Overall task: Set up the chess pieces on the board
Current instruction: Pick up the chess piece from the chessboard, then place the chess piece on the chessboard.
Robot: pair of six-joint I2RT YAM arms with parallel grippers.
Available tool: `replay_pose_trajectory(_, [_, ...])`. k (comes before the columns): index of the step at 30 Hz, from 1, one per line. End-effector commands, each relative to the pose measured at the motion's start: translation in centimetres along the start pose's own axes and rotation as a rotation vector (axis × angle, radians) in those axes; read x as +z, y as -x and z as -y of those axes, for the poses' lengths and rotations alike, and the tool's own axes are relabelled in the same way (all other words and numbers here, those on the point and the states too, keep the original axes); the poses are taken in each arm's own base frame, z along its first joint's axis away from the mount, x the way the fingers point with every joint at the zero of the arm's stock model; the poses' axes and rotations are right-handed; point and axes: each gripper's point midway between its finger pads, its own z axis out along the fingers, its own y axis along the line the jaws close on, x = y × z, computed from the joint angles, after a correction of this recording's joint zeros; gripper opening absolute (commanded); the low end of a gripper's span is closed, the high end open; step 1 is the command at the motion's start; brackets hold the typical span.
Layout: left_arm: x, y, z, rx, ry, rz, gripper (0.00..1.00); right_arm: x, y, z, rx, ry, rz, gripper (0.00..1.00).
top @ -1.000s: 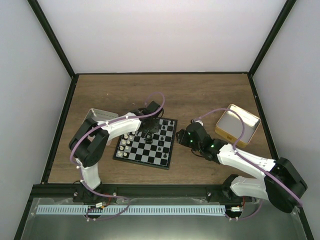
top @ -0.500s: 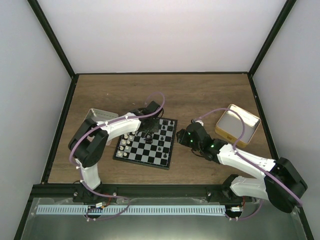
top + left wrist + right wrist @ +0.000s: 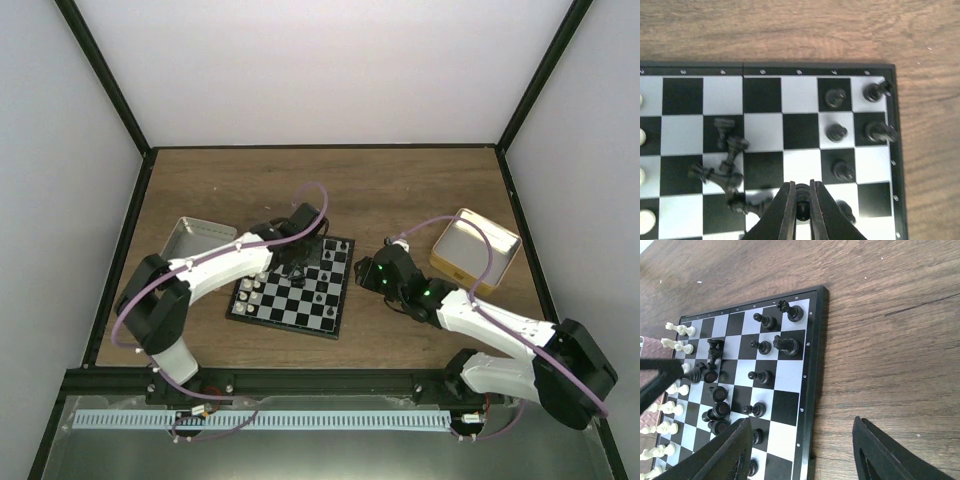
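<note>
- Wooden brown bench [image 3: 400, 190]: both arms are bolted at its near edge, and we see the small black-and-white checked chessboard with a thin black border [image 3: 286, 323] lying on it, left of centre.
- White chess pieces [image 3: 251, 288]: standing in two files along the board's left side.
- Black chess pieces [image 3: 785, 343]: several stand upright in the files along the board's right side.
- Toppled black pieces [image 3: 726, 161]: a loose heap lying on their sides on the middle squares, some touching one another.
- Right jaws: spread wide with nothing between them, low over the bench just beside the board's right edge. In the right wrist view we see the border and bare wood in the gap.
- Left jaws: closed on a single black piece [image 3: 801, 202], which is pinched upright between the fingers [image 3: 786, 200]. They hang over the far half of the board, beside the heap.
- Shallow square grey tin [image 3: 188, 232]: on the bench, just left of the board's far corner.
- Shallow yellow-tan tin [image 3: 500, 245]: well to the right, apart from the board. We see no pieces in it.
</note>
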Motion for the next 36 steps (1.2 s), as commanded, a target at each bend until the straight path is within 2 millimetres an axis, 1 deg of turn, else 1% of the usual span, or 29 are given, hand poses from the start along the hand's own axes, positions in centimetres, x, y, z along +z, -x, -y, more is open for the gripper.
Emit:
replay_pose_trajectory(1, [-2.2, -2.2, 1.2, 0.017, -0.028, -0.005, 0.09, -0.5, 0.7, 0.4, 0.008, -0.014, 0.034, 0.56])
replay_pose_trajectory(3, [-2.8, -3.6, 1.3, 0.014, -0.024, -0.01, 0.09, -0.5, 0.7, 0.4, 0.01, -0.013, 0.035, 0.56])
replay_pose_trajectory(4, [-2.9, -4.6, 1.2, 0.005, -0.019, -0.022, 0.1, -0.6, 0.7, 0.4, 0.012, -0.011, 0.036, 0.56])
replay_pose_trajectory(7, [-3.4, -6.7, 1.4, -0.001, -0.039, -0.029, 0.1, -0.6, 0.6, 0.6, 0.014, -0.013, 0.038, 0.56])
replay_pose_trajectory(9, [-3.8, -7.6, 1.6, -0.007, -0.06, -0.028, 0.1, -0.6, 0.6, 0.6, 0.015, -0.013, 0.037, 0.56])
replay_pose_trajectory(12, [-3.8, -9.2, 1.5, -0.003, -0.064, -0.046, 0.1, -0.7, 0.6, 0.7, 0.018, -0.012, 0.039, 0.56])
replay_pose_trajectory(16, [-3.7, -11.0, 2.5, 0.002, -0.094, -0.066, 0.1, -0.8, 0.5, 0.9, 0.023, -0.01, 0.04, 0.56])
replay_pose_trajectory(19, [-3.5, -11.7, 3.6, 0.033, -0.114, -0.063, 0.1, -0.8, 0.5, 1.0, 0.022, -0.012, 0.042, 0.56])
replay_pose_trajectory(22, [-3.1, -12.0, 4.2, 0.06, -0.11, -0.062, 0.1, -0.8, 0.5, 1.0, 0.021, -0.014, 0.044, 0.57])
replay_pose_trajectory(28, [-2.8, -12.2, 4.8, 0.085, -0.107, -0.069, 0.1, -0.8, 0.7, 0.6, 0.007, -0.009, 0.045, 0.57])
replay_pose_trajectory(36, [-2.4, -12.4, 4.7, 0.089, -0.098, -0.077, 0.11, -0.4, 0.6, 0.5, 0.002, -0.012, 0.038, 0.57])
